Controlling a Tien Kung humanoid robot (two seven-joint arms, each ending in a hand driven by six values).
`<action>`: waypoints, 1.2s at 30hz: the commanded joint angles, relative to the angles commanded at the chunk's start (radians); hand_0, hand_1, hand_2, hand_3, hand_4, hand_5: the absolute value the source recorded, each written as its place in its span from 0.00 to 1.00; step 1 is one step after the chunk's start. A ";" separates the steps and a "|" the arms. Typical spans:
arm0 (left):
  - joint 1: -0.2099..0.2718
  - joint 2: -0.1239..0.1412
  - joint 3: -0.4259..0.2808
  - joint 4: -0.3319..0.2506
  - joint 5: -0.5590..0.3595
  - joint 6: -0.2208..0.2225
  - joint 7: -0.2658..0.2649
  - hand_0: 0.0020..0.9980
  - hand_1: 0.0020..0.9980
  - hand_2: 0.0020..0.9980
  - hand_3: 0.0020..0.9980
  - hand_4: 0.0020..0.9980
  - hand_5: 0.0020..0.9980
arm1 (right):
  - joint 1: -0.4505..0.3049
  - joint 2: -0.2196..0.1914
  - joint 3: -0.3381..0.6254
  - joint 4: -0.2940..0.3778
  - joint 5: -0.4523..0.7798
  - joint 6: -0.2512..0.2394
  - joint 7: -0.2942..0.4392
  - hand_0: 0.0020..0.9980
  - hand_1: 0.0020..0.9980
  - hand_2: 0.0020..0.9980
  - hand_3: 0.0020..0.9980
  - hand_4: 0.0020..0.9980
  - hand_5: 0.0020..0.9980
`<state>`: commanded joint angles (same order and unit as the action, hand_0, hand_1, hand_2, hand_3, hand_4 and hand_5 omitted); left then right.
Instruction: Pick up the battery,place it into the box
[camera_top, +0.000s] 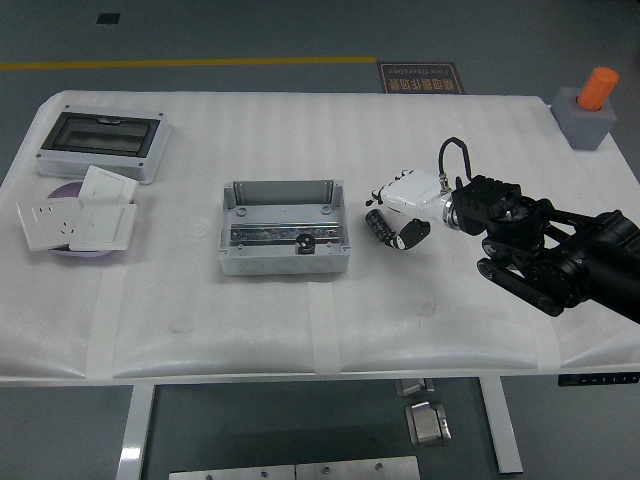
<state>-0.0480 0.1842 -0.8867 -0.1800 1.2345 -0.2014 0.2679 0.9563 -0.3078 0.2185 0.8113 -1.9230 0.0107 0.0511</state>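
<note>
The battery (377, 225) is a small black cylinder lying on the white table just right of the box. The box (278, 190) is an open grey enclosure at the table's middle, with a metal rail and a small black part (303, 240) inside. My right hand (396, 213), white with black fingertips, reaches in from the right and hovers over the battery. Its fingers (378, 193) stand behind the battery and the thumb (413, 233) stands at its right. The hand is open and the battery rests on the table. The left arm is out of view.
A grey enclosure with a dark window (100, 143) lies at the back left. White socket plates (75, 220) rest on a purple disc at the left edge. An orange cylinder on a grey block (592, 105) stands at the back right corner.
</note>
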 joint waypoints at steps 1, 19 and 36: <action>0.000 0.000 0.003 0.000 -0.002 0.000 -0.001 0.61 0.65 0.43 0.49 0.43 0.48 | 0.000 0.002 0.001 -0.006 0.001 -0.001 0.000 0.93 0.74 0.81 0.86 0.74 0.31; 0.004 -0.001 0.002 0.000 -0.003 0.002 -0.005 0.61 0.65 0.43 0.49 0.43 0.48 | -0.019 0.018 0.013 -0.030 0.010 -0.024 0.006 0.91 0.71 0.76 0.75 0.65 0.30; 0.019 -0.009 -0.030 0.000 0.018 0.003 0.004 0.61 0.65 0.43 0.49 0.43 0.48 | -0.007 -0.039 -0.097 0.022 0.142 -0.175 -0.047 0.82 0.64 0.65 0.67 0.35 0.17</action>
<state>-0.0294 0.1755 -0.9168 -0.1800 1.2528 -0.1979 0.2717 0.9491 -0.3473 0.1218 0.8332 -1.7808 -0.1643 0.0045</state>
